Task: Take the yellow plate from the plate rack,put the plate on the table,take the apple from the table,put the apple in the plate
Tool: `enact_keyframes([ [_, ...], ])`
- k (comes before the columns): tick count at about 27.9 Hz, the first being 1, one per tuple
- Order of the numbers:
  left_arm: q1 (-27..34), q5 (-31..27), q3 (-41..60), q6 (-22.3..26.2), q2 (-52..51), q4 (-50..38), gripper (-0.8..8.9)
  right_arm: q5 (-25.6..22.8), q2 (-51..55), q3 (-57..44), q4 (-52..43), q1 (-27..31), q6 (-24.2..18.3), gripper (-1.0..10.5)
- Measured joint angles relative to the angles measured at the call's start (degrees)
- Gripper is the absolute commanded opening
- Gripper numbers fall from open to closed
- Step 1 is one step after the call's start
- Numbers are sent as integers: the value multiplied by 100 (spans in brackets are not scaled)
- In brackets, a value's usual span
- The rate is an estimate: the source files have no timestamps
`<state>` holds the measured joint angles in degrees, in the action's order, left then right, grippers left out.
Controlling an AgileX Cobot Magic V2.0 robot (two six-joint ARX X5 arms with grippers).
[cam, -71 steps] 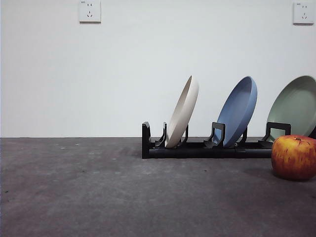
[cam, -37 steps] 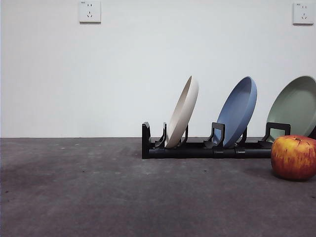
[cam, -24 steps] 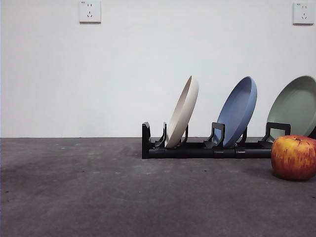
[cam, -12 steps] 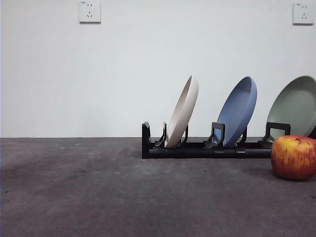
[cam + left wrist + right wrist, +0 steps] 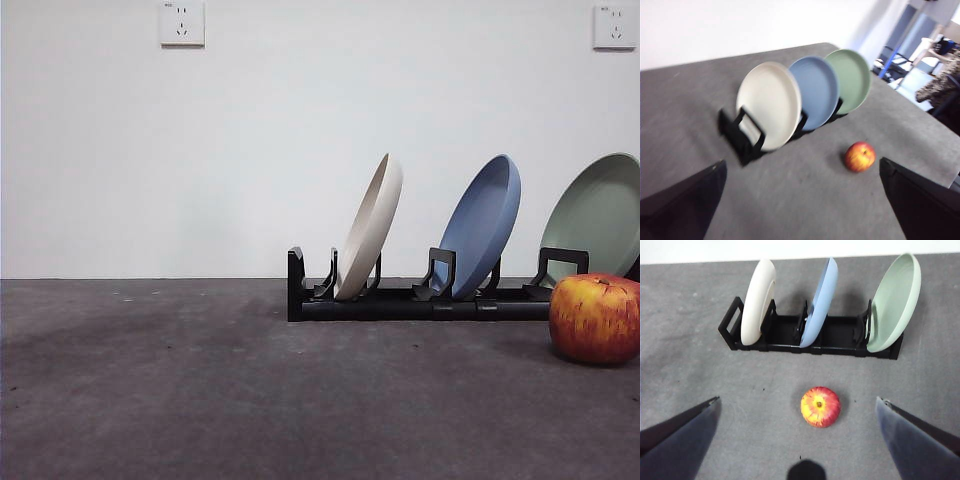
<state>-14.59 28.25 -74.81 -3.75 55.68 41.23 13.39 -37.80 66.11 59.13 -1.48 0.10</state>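
Note:
The yellow plate (image 5: 371, 226) (image 5: 769, 104) (image 5: 758, 300), cream-coloured, stands tilted in the end slot of the black plate rack (image 5: 400, 300) (image 5: 737, 134) (image 5: 790, 340). The red-and-yellow apple (image 5: 594, 318) (image 5: 859, 156) (image 5: 820, 406) lies on the dark grey table (image 5: 200, 380), in front of the rack and apart from it. My left gripper (image 5: 800, 200) hangs open high above the table, well short of the rack. My right gripper (image 5: 797, 440) is open too, high above the apple. Neither arm shows in the front view.
A blue plate (image 5: 483, 224) (image 5: 814, 91) (image 5: 819, 300) and a pale green plate (image 5: 598, 215) (image 5: 850, 79) (image 5: 892, 302) stand in the rack's other slots. The table's edge (image 5: 920, 120) lies beyond the green plate. Two wall sockets (image 5: 181, 22) sit on the white wall.

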Motion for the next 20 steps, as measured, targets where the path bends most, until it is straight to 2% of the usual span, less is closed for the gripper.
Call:
enact_keyframes([
  [6,-645,0,-1040,0,1558,-267,691,0,-197,0,81,0,-2,572],
  [13,-1167,-17,-3230,0,4448,-417,691,0,-295,0,87,0,-11,571],
  [16,-1287,-197,-3657,0,5268,-627,691,0,-295,0,87,0,-11,571],
  [20,-1344,-485,-3694,-37,5838,-994,691,0,-295,0,92,0,-11,567],
])
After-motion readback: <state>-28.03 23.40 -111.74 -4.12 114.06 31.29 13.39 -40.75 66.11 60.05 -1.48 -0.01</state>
